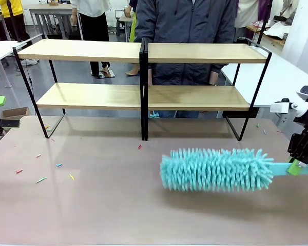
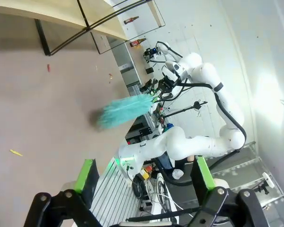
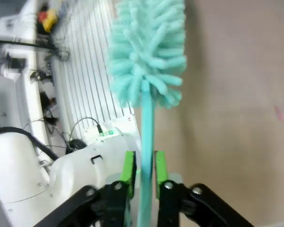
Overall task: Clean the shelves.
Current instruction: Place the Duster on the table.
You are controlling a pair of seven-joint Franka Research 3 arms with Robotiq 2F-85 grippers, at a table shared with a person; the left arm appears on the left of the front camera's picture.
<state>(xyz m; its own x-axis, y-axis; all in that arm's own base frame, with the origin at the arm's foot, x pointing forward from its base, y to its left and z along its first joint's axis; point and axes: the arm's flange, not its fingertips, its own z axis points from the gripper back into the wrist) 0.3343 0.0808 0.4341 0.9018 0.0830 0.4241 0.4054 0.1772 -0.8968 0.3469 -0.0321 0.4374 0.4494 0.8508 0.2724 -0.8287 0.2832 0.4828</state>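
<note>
The shelves (image 1: 143, 97), a two-tier rack of light wooden boards in a thin black frame, stand across the far half of the surface (image 1: 102, 205), their two sections joined at a central black upright. A person in a dark jacket (image 1: 185, 31) stands directly behind them.

The right gripper (image 1: 297, 165) enters at the picture's right edge in the front view and holds a teal duster (image 1: 215, 169) by its handle. In the right wrist view the green pads (image 3: 128, 166) sit narrowly on either side of the handle (image 3: 146, 142); whether they press it firmly or merely flank it cannot be told for certain. The fluffy head is up in the air, well above the surface and in front of the right-hand shelf section, apart from the frame.

The left gripper (image 2: 144, 177) hangs with its fingers spread wide and nothing between them. Small coloured scraps (image 1: 41, 179) lie scattered on the left part of the surface.
</note>
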